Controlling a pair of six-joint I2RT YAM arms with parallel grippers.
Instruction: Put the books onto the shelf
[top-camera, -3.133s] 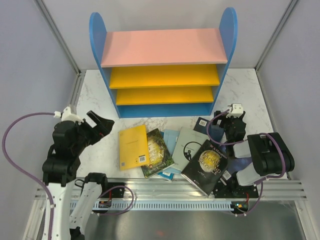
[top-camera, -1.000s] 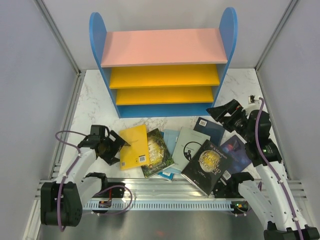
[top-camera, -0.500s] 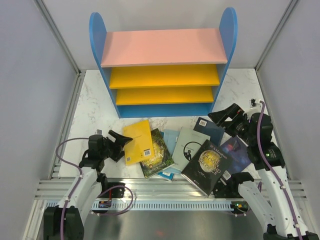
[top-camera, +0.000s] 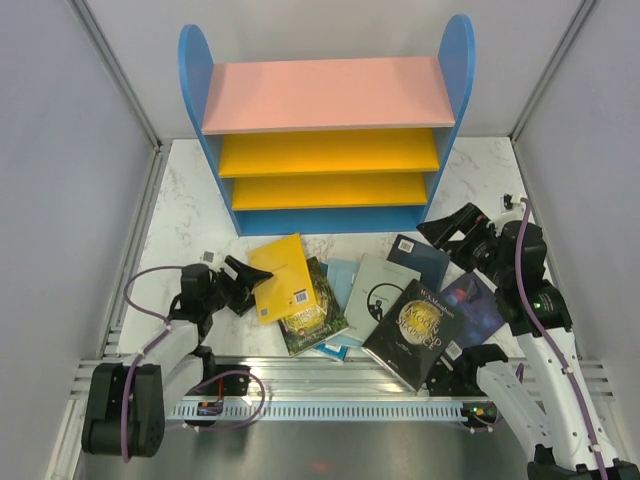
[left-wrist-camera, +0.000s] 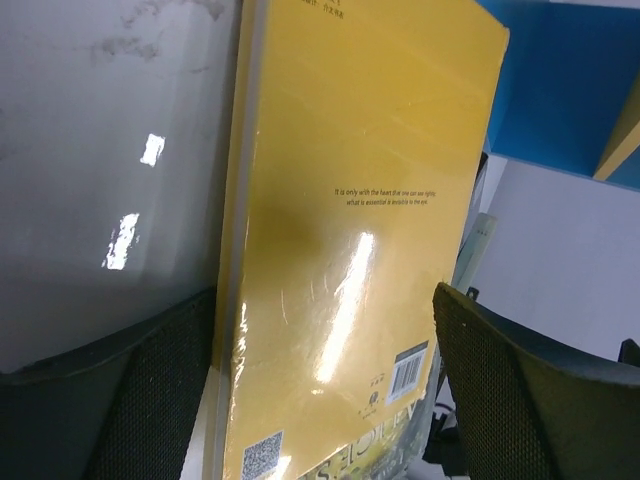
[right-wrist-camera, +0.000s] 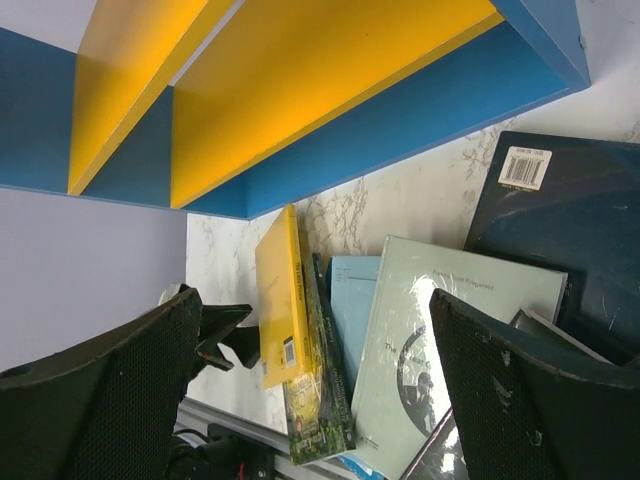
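Left claw (left-wrist-camera: 320, 340) straddling yellow book (left-wrist-camera: 360, 150), grip unclear, right claw (right-wrist-camera: 315, 305) open, books (top-camera: 415, 320) overlapping

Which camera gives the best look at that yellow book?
The left wrist view: the yellow book fills it, with cover text and barcode visible. The top view shows it whole but small; the right wrist view sees it tilted, as a narrow strip.

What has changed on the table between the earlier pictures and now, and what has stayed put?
The left gripper came down and slid right against the yellow book, pushing it rightward and tipping its left edge up. The right gripper rose and turned beside the navy book, jaws open. The shelf and other books stayed.
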